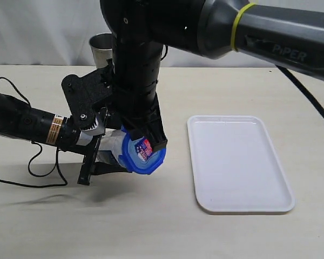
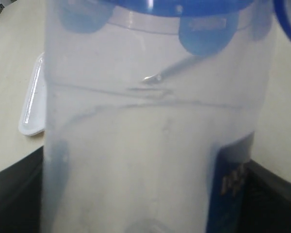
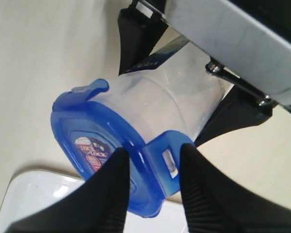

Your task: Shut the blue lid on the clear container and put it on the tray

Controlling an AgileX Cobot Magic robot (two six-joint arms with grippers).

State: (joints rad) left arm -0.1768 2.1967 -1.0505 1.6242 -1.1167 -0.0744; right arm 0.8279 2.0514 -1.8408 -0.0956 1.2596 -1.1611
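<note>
Beige worktop [image 1: 151, 232], white curtain behind. Left end effector [image 1: 100, 155] clamps the clear container [image 3: 160, 107], tilted and lifted, left of the tray [image 1: 240, 162]. Right end effector [image 3: 153, 158] pinches a blue lid [image 3: 87, 141] tab: the lid-closing step. Next, probably snap the other tabs, then carry right. Only the right wrist view shows the tab contact.

Left gripper [image 1: 108, 156] level, clamped on clear container [image 2: 150, 145] — right gripper [image 3: 150, 158] pointing down, grip unclear.
</note>
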